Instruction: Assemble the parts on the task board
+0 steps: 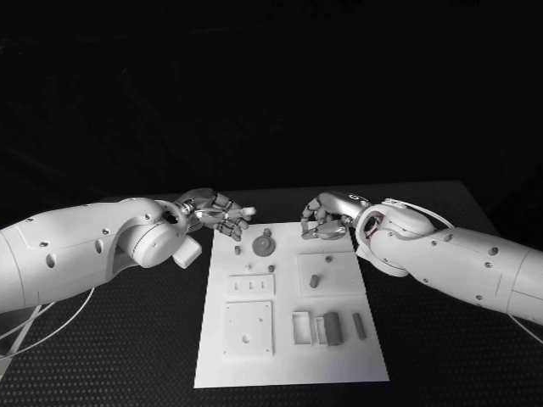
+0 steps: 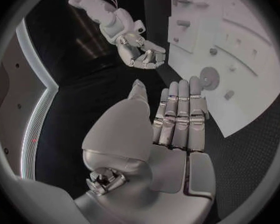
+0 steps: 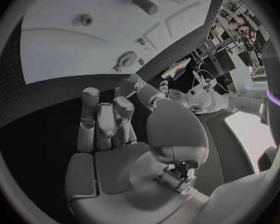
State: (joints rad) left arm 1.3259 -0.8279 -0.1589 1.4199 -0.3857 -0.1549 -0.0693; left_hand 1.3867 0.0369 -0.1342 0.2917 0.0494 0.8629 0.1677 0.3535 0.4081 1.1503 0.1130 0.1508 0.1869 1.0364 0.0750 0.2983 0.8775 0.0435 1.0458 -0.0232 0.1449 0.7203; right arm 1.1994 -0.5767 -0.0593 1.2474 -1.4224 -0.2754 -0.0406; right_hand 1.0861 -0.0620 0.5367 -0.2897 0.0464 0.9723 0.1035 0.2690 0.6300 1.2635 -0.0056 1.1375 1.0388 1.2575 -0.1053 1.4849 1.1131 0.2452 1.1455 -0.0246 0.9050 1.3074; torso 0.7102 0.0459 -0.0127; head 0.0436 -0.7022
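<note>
The flat white rectangular task board (image 1: 290, 318) lies between the empty, loosely open left hand (image 1: 219, 214) and the partly closed right hand (image 1: 324, 216), probably poised to begin.

The board (image 1: 290, 339) is plain white, and the raised plates on it are the same white. The small parts on it are grey: a round disc (image 1: 263, 246), a short peg (image 1: 313, 281) and a group of upright blocks (image 1: 332, 328) near the front edge. The surface (image 1: 455, 356) beneath is black with a fine dotted texture. Both arms are white with small dark dots along their shells. The left hand (image 1: 219, 214) and the right hand (image 1: 324, 217) are silver, with darker grey bands across the fingers (image 2: 180, 109).
</note>
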